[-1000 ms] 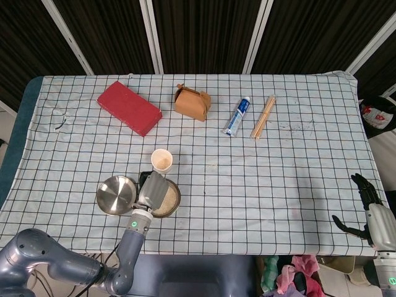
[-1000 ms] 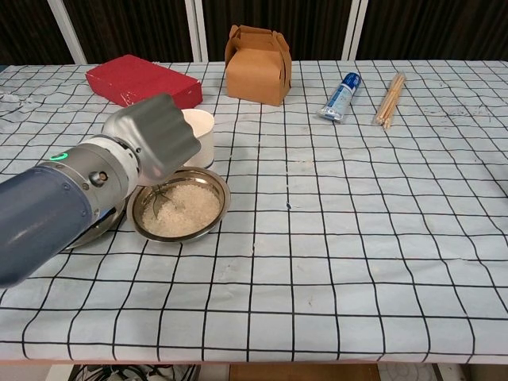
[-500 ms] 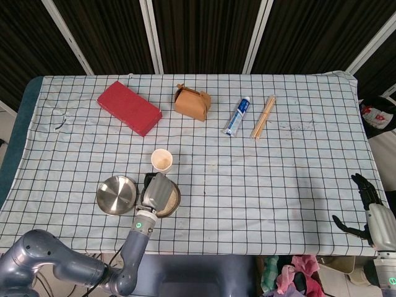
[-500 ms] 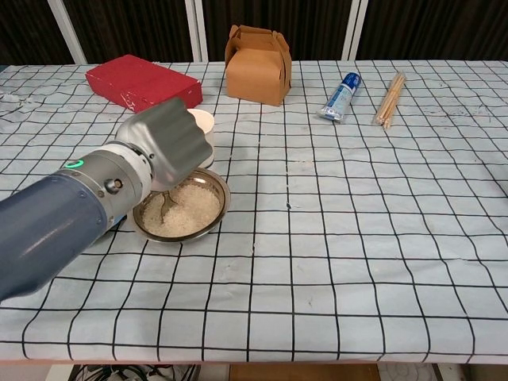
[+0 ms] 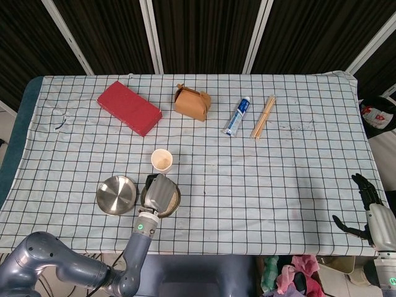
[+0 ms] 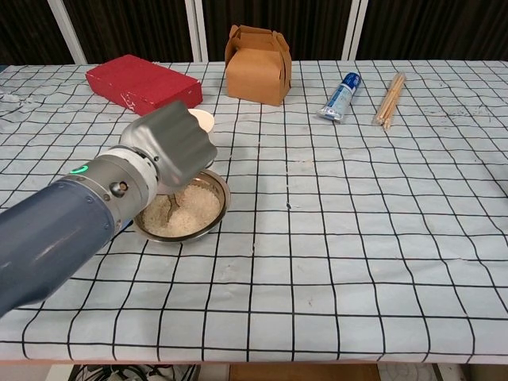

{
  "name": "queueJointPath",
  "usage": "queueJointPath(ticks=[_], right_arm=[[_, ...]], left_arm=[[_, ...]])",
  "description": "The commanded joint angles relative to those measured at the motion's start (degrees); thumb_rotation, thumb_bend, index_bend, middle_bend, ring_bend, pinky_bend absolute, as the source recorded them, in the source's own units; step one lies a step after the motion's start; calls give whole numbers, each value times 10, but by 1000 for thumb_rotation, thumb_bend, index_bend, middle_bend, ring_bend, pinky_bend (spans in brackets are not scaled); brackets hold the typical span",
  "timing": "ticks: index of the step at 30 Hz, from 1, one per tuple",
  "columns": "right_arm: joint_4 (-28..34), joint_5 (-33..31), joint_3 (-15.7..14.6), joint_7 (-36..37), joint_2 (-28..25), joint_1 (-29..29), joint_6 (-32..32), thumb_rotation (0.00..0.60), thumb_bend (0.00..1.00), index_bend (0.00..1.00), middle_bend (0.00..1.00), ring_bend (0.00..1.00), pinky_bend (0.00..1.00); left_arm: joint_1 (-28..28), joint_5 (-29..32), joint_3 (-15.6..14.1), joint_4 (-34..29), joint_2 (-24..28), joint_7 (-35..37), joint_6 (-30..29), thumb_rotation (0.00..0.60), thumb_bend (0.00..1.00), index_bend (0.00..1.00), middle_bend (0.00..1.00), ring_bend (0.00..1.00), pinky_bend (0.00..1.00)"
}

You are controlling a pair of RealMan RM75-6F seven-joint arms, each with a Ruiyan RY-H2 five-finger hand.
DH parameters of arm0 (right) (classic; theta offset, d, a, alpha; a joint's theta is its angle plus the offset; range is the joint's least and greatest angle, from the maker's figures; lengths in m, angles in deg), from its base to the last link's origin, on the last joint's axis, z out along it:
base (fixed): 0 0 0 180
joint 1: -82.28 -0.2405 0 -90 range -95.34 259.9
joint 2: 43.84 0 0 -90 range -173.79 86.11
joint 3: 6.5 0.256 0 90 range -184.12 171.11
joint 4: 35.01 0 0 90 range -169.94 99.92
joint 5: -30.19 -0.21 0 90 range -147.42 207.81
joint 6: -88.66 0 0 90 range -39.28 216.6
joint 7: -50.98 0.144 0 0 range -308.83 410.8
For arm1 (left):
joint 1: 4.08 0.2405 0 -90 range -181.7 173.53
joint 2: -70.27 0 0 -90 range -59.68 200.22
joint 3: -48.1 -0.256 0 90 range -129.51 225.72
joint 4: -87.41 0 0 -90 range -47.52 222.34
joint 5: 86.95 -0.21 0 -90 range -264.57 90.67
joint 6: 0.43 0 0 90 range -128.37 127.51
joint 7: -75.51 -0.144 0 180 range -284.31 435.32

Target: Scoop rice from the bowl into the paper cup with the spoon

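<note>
Steel bowl, no legible writing

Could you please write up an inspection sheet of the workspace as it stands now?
Surface: table under a checked cloth.
Job's things: bowl of rice; spoon in the rice; paper cup just behind the bowl.
Clutter: empty steel dish left of the bowl; red box, brown carton, tube and wooden sticks along the far side.
Hands: left hand closed over the bowl, holds the spoon; right hand idle over the table's front right corner, fingers apart.
Cables: black ones below the front edge, near the left arm.
Surroundings: dark slatted wall; coloured cloths below the front edge.
</note>
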State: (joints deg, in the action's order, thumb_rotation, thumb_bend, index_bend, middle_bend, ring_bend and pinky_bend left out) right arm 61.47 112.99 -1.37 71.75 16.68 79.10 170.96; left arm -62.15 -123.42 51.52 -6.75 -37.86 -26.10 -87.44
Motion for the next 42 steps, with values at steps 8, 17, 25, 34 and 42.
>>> queueJointPath(ticks=[8,17,25,34,42], right_arm=[[-1,2,-1,-2,1,0,1,600,197,0,0,0,183],[-1,2,-1,-2,1,0,1,600,197,0,0,0,183],[-1,1,-1,-3,1,0,0,600,198,0,0,0,183],[1,0,-1,-2,0,0,-1,600,198,0,0,0,183],[1,-1,-1,-4,1,0,-1,600,198,0,0,0,184]], left_arm=[[22,-18,10,-21,23,68,4,600,493,807,1000,1000,1000],[41,-42,11,-27,38,125,8,600,493,807,1000,1000,1000],[58,-36,29,-59,56,166,7,600,493,807,1000,1000,1000],[78,-50,23,-87,91,202,2,600,493,807,1000,1000,1000],[94,-72,10,-100,122,239,12,600,493,807,1000,1000,1000]])
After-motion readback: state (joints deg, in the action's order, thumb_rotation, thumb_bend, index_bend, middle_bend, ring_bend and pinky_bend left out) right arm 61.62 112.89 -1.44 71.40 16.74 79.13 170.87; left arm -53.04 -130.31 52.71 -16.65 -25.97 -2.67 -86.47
